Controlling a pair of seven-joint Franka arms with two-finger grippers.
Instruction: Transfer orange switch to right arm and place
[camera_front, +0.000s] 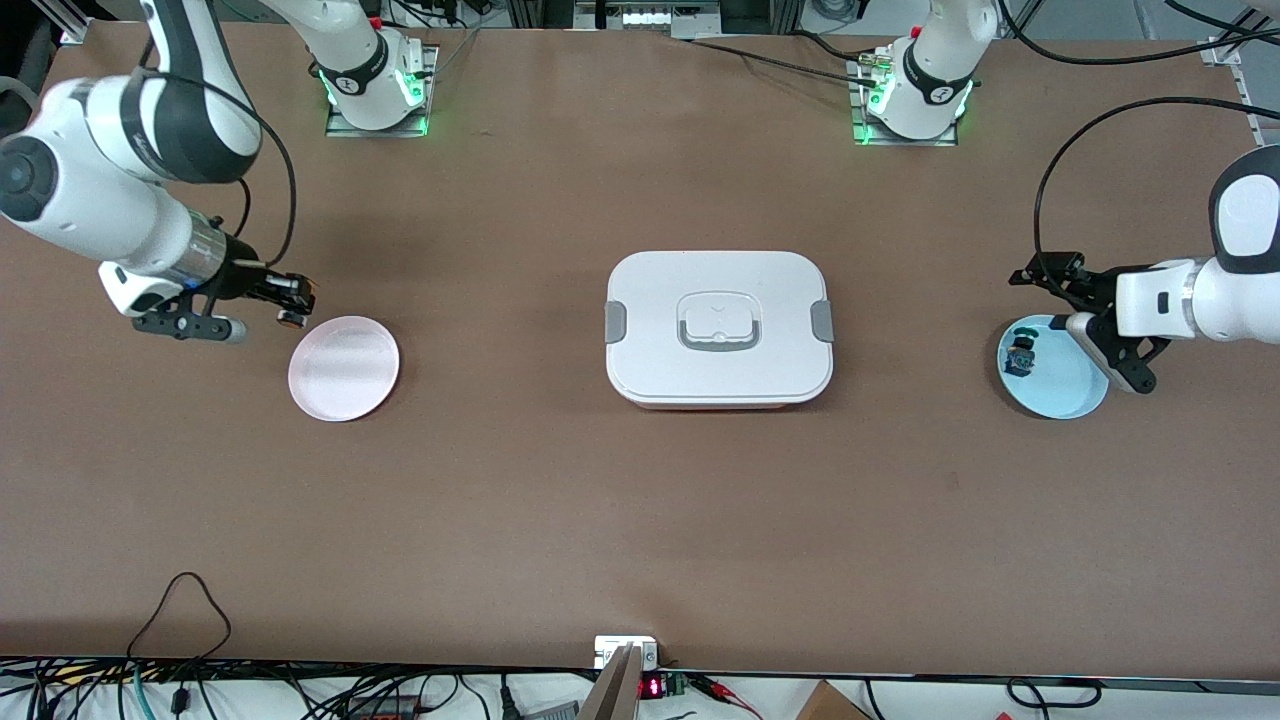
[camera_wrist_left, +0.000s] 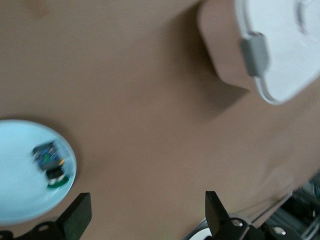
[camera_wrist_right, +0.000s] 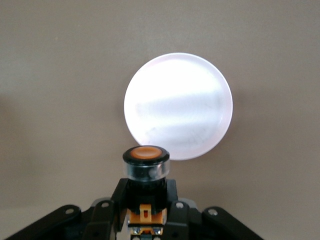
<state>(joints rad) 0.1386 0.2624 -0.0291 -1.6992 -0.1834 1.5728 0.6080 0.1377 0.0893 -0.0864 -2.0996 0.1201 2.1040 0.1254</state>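
Right pincer carried the orange switch beside the pink plate.

Right pincer (camera_wrist_right: 145, 212) was clamped on the orange switch (camera_wrist_right: 145, 167), cap outward, up in the air just off the pink plate's (camera_front: 344, 368) rim at the right arm's end of the desk (camera_front: 640, 520). The white lidded box (camera_front: 718, 328) sat mid-desk, well apart from that plate toward the left arm's end. The left pincer (camera_wrist_left: 145, 212) waited with jaws wide and nothing between them, over the blue plate (camera_front: 1060, 385), which held a green-capped switch (camera_front: 1020, 357).
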